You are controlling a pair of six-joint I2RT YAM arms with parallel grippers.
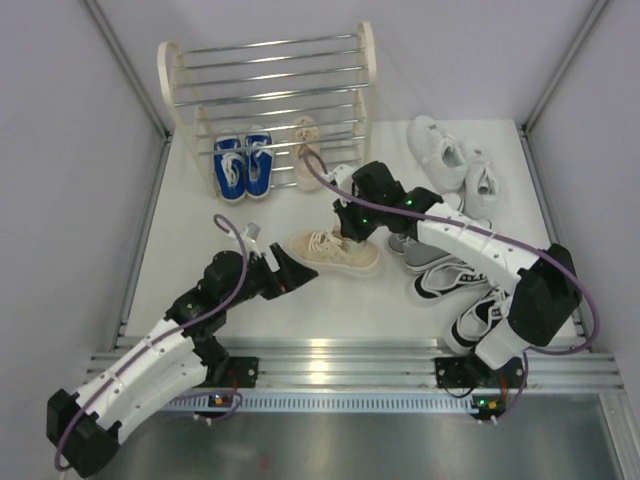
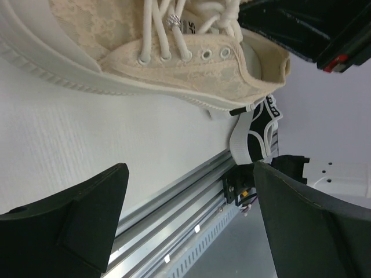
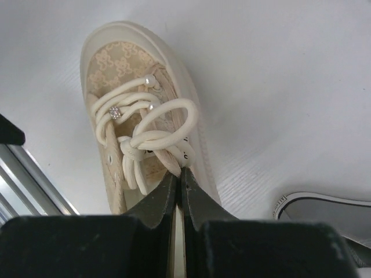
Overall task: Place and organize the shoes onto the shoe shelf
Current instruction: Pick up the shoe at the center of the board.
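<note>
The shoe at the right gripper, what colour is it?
The shoe is beige with a faint pattern; best in the right wrist view.

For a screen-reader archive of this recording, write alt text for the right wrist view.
Right tool shut on a beige sneaker just behind its looped cream laces, held above a white table. Another shoe's grey upper peeks in at lower right.

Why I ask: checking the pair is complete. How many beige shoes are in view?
2. One beige shoe sits at the shoe shelf's bottom, right of the blue pair; the other beige shoe is held above the table, the right gripper shut on it. None seems hidden.
</note>
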